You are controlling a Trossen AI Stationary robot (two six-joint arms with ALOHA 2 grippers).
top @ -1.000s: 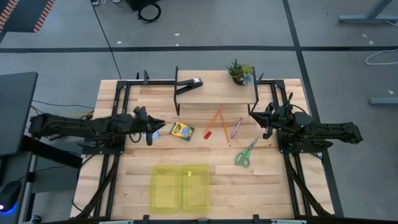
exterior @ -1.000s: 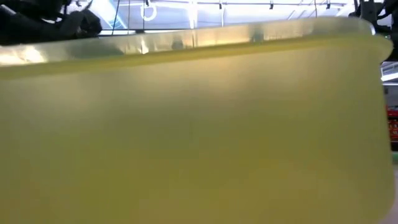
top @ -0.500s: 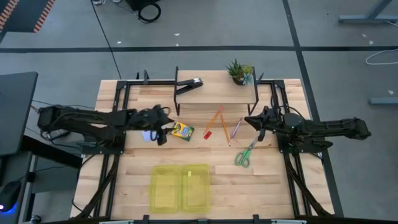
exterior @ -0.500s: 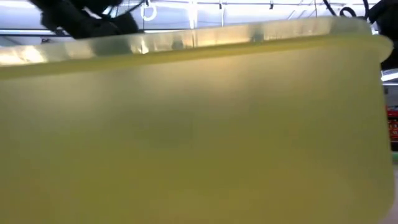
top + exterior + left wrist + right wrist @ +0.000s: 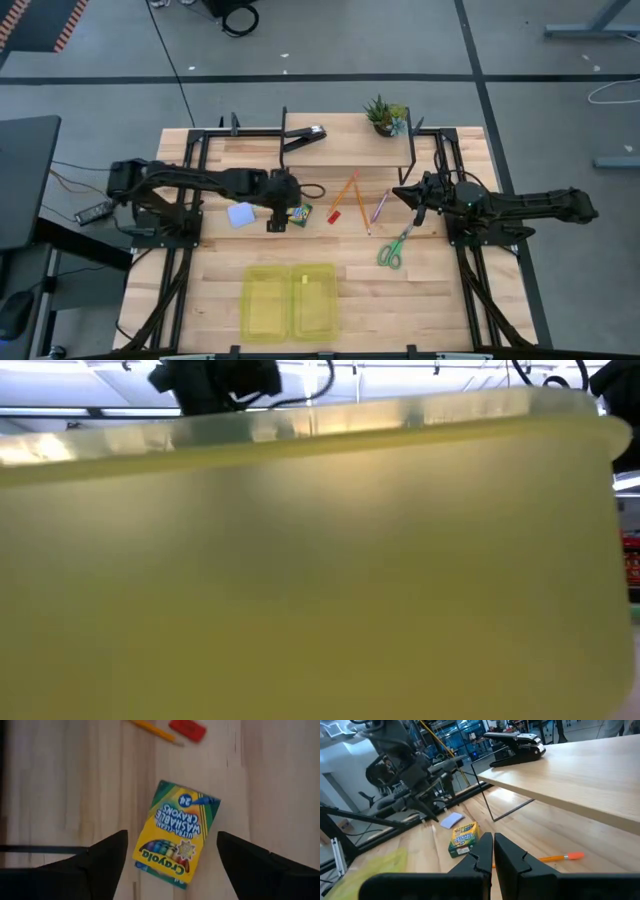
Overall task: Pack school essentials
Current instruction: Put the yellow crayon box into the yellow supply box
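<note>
The yellow-green crayon box (image 5: 177,832) lies flat on the table, left of centre. My left gripper (image 5: 171,837) hovers over it, pointing steeply down and open, one finger on each side and clear of it. A pale bluish-white block (image 5: 240,214) lies just to the box's left. To the box's right lie the orange pencil (image 5: 345,190), short red piece (image 5: 335,214), pink-purple pencil (image 5: 380,206) and green-handled scissors (image 5: 395,247). My right gripper (image 5: 400,192) is shut, holds nothing, and stays level beside the pink-purple pencil.
A yellow translucent container (image 5: 290,300) lies open near the front edge; its wall (image 5: 320,560) fills the low view. A raised wooden shelf (image 5: 345,150) at the back carries a black clip-like tool (image 5: 305,135) and a small potted plant (image 5: 385,115). Black frame rails run along both sides.
My left gripper has swung out toward the table's right, passed over the pale block and come over the crayon box. It has tipped from near level to pointing steeply down. The stationery has stayed where it was.
</note>
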